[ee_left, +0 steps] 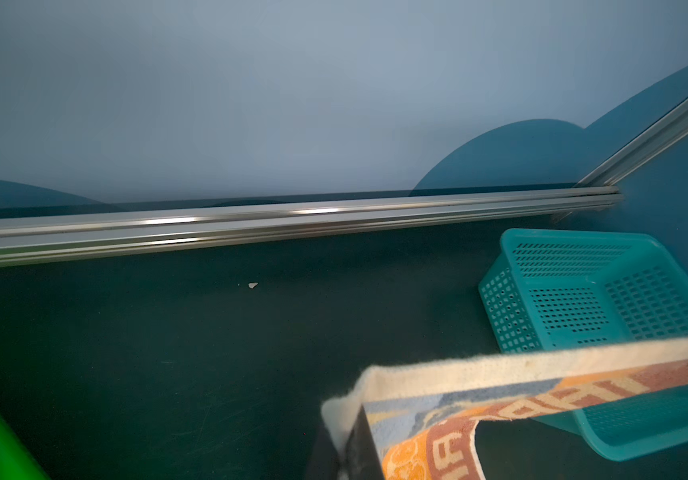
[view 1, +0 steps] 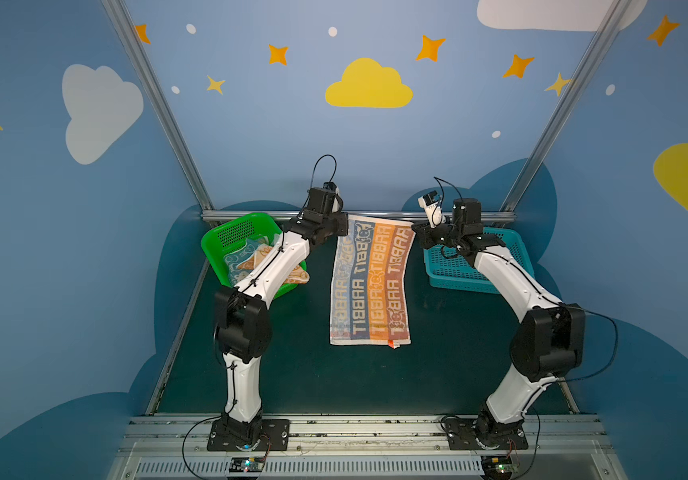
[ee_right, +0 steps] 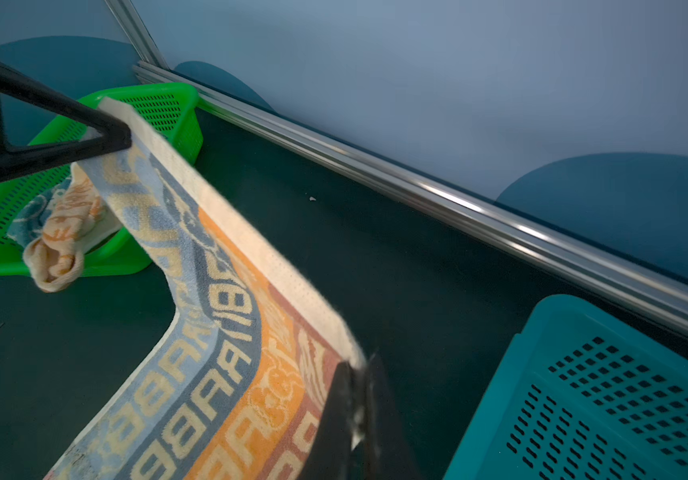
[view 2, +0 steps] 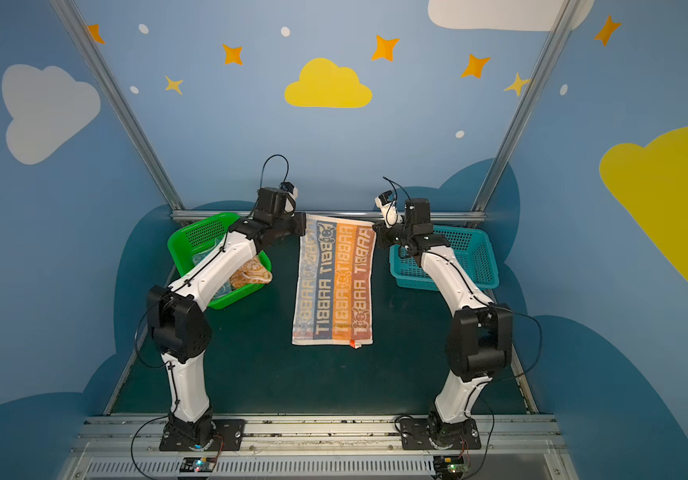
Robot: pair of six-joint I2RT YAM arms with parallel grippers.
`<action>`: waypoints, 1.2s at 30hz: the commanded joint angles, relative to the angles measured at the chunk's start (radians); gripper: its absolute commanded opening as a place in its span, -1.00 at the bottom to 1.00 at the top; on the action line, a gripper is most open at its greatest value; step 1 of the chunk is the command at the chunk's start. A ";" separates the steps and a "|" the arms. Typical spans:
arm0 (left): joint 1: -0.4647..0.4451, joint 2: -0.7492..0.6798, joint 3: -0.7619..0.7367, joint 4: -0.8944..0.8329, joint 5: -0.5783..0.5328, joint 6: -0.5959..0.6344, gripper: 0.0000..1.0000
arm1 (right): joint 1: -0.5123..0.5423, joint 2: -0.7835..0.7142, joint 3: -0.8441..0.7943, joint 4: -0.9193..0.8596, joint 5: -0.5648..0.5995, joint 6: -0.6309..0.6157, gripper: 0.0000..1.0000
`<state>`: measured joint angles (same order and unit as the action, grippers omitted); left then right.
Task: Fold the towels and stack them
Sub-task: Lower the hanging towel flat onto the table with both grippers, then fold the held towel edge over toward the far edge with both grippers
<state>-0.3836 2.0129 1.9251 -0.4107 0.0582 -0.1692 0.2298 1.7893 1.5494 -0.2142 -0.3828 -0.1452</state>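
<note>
Towel [view 1: 369, 286], striped blue, orange, brown, lies lengthwise at middle of bench [view 1: 450, 340]: near edge flat, far edge lifted at back edge. Left gripper [view 1: 344, 232] clenched on far left corner; right gripper [view 1: 416, 232] clenched on far right corner, cloth stretched between them. Other towels [view 1: 244, 262] heaped in green basket [view 1: 234, 230] at back left corner, one spilling over rim. Teal basket [view 1: 458, 278] at back right corner, just beside right gripper.

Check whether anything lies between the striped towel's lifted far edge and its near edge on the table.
Nothing visible does. The left pincer and right pincer grip the far corners of the striped towel; toward its near edge lie only its own cloth and bare table.
</note>
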 commanded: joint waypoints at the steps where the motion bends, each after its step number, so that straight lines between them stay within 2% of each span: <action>1: 0.010 0.031 0.044 -0.010 -0.086 0.012 -0.92 | -0.019 0.036 0.041 0.041 -0.026 0.018 -1.00; 5: 0.011 0.066 0.076 -0.040 -0.090 0.038 -0.92 | -0.023 0.061 0.052 0.032 -0.043 0.011 -1.00; 11: 0.010 0.062 0.054 -0.077 -0.089 0.088 -0.92 | -0.026 0.021 0.012 -0.009 -0.091 -0.014 -1.00; 18: 0.007 -0.016 -0.116 -0.020 -0.088 0.133 -0.92 | -0.026 -0.064 -0.126 -0.042 -0.106 -0.003 -1.00; 25: -0.027 -0.150 -0.341 0.019 -0.145 0.047 -0.92 | -0.022 -0.101 -0.211 -0.158 -0.133 0.078 -1.00; 36: -0.108 -0.292 -0.561 0.011 -0.165 -0.016 -0.92 | 0.014 -0.238 -0.476 -0.132 -0.114 0.169 -1.00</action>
<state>-0.4915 1.7588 1.4014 -0.3885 -0.0353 -0.1547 0.2394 1.6032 1.1152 -0.3164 -0.5278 -0.0204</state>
